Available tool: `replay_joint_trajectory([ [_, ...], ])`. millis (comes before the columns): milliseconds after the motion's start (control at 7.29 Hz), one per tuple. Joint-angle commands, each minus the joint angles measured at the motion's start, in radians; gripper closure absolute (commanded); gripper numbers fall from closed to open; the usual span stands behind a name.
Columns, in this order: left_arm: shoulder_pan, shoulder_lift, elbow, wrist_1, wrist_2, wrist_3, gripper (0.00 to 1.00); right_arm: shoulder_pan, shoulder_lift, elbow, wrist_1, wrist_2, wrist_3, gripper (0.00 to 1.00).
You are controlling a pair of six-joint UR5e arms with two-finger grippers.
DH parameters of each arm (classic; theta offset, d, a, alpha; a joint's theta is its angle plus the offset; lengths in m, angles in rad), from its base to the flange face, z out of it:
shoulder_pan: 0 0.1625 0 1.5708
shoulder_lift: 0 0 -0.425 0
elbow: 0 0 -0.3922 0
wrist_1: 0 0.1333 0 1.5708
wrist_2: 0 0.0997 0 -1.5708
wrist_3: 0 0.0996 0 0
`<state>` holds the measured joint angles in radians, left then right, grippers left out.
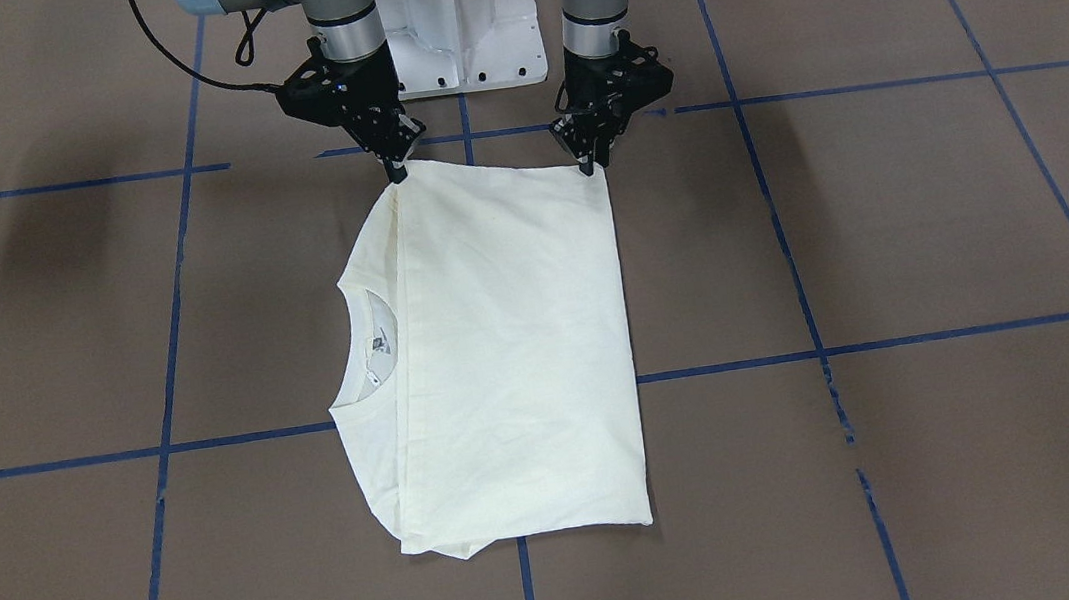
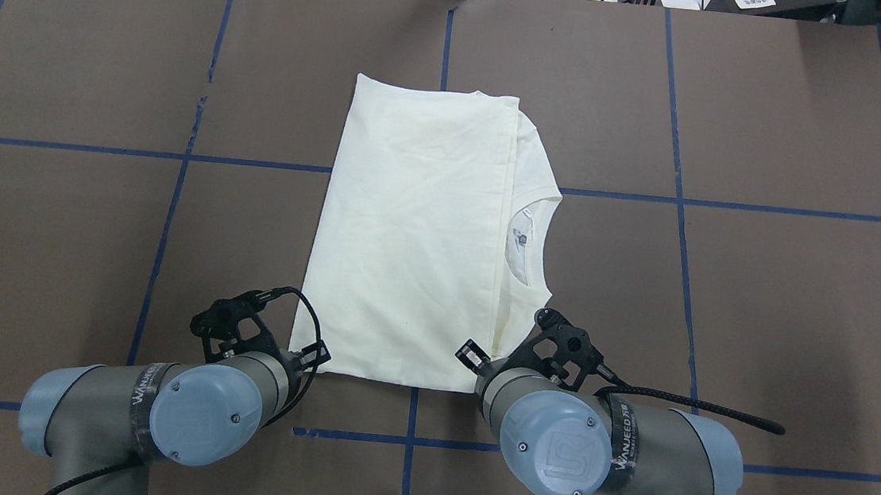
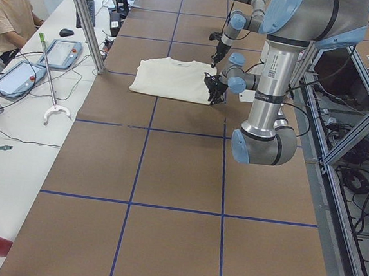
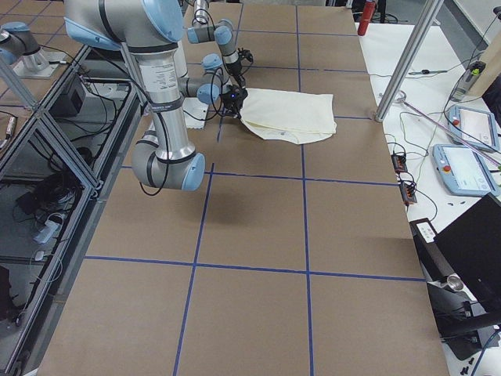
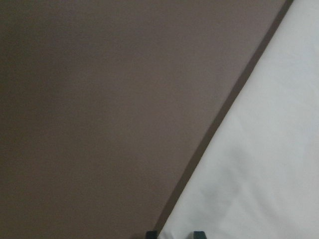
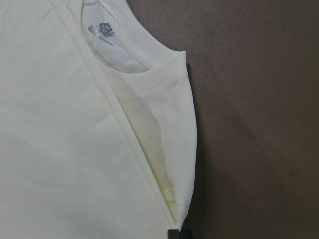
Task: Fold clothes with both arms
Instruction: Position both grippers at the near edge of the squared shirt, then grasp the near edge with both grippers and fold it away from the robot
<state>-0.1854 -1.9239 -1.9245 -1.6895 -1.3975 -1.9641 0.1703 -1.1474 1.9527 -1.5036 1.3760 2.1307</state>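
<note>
Cream T-shirt (image 1: 509,343) lies half-folded on the bench (image 1: 889,229); the right gripper (image 1: 397,177) has its fingers pinching a near corner, while the left gripper (image 1: 592,168) perhaps does too, though I cannot tell. Next, lift both corners evenly toward the far edge

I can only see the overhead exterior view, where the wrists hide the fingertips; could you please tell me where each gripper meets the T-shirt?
Observer: In the front-facing view the right gripper is at the T-shirt's robot-side corner, on the side of the neck opening.
Operator: Are its fingers closed there?
Observer: Its wrist view shows the fingertips together on that corner's point.
Operator: And the left one?
Observer: The left gripper is at the other robot-side corner. Its wrist view shows two fingertips apart, with the shirt's edge between them.
</note>
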Motion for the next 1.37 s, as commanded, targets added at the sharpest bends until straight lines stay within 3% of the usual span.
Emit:
replay_joint_trajectory([
  [0,0.000,0.002,-0.002,0.001,0.000,0.001,1.00,0.000,-0.002,0.000,-0.001,0.000,0.000,1.00],
  [412,0.003,0.000,-0.069,0.054,-0.006,-0.001,1.00,-0.002,-0.003,0.000,-0.001,0.000,-0.002,1.00],
  [686,0.090,0.003,-0.145,0.102,-0.006,-0.091,1.00,-0.018,-0.034,0.017,0.000,0.000,0.001,1.00],
  [960,0.222,0.002,-0.292,0.187,-0.005,-0.241,1.00,-0.127,-0.179,0.307,-0.083,-0.006,0.056,1.00],
  [1235,0.235,0.002,-0.402,0.194,-0.006,-0.259,1.00,-0.134,-0.183,0.415,-0.148,-0.008,0.089,1.00],
])
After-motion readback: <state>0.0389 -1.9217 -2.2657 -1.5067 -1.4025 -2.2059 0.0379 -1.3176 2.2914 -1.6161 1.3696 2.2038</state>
